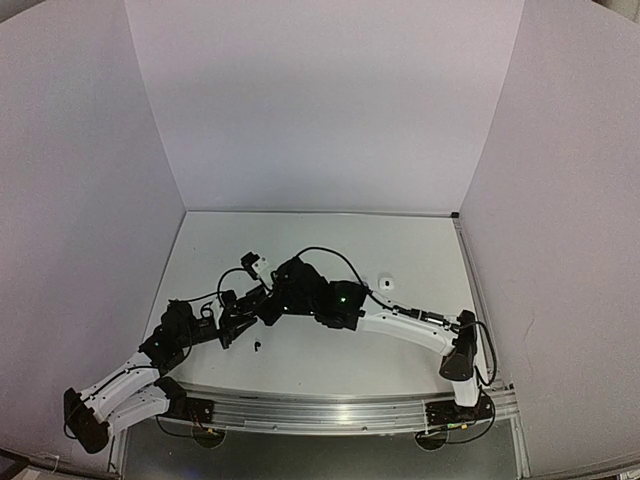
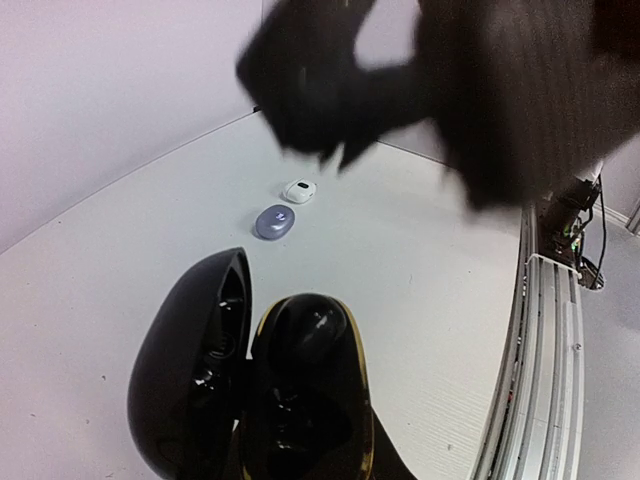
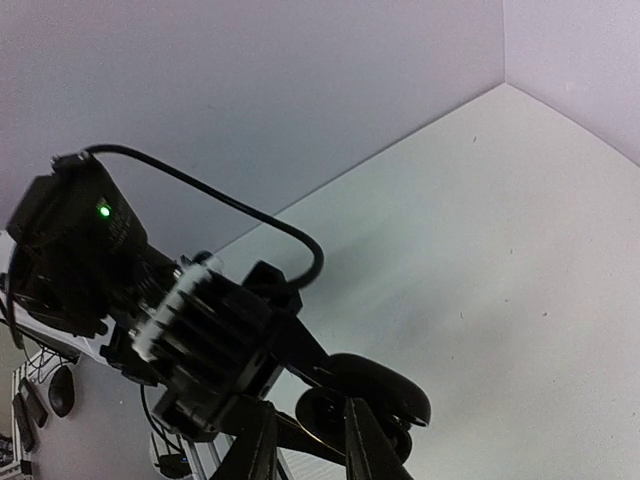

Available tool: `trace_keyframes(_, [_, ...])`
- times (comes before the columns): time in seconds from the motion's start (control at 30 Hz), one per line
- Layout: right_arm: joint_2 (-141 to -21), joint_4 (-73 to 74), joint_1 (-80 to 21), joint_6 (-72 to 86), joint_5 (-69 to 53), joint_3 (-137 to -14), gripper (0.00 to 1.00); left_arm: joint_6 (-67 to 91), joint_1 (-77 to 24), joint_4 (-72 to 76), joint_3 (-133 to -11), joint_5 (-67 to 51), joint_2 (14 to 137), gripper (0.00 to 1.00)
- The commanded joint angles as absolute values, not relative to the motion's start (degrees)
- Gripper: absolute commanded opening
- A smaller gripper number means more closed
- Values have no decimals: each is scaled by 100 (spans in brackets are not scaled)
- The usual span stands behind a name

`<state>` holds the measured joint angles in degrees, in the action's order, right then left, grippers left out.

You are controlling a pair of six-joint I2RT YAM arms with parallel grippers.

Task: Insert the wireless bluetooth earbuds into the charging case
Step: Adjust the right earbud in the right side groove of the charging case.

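My left gripper (image 1: 243,318) is shut on a black charging case (image 2: 300,380) with its lid (image 2: 190,370) swung open to the left. Its fingers are hidden under the case. A glossy black earbud (image 2: 312,325) sits in the gold-rimmed base. My right gripper (image 3: 306,400) hovers right over that case (image 3: 395,385), fingers apart with nothing between them. In the left wrist view it is a dark blur (image 2: 330,120) overhead. A tiny black earbud (image 1: 258,346) lies on the table in front of the grippers.
A closed white case (image 2: 299,190) and a greyish case (image 2: 274,221) lie side by side farther out on the white table (image 2: 420,260). The white case (image 1: 386,284) lies just beyond the right arm. White walls enclose three sides. A metal rail (image 1: 330,408) runs along the near edge.
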<state>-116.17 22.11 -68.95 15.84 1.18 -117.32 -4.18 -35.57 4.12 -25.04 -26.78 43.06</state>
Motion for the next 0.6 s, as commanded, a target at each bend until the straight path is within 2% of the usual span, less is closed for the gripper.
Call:
trace_keyframes(0.0, [-11344,1975,-6944,1540,66,-12041,24,-205,-3551,682,-2593,-2606,4324,0])
trace_keyframes(0.13, [-11115,1813,-6943,1643,294,-11924,27,175,-3528,611,-2686,-2342,4334,0])
trace_keyframes(0.23, [-10962,1806,-6944,1876,840,-11607,34,512,-3463,433,-2793,-2084,4252,0])
trace_keyframes(0.4, [-10882,1885,-6857,2834,1980,-10876,52,873,-3399,-27,-2895,-1429,3893,0])
trace_keyframes(0.5, [-11131,2222,-6698,3742,2000,-10599,64,1020,-3328,-454,-2938,-1031,3649,0])
trace_keyframes(0.57, [-11518,2513,-6672,4050,1918,-10741,67,1096,-3263,-672,-2955,-739,3481,0])
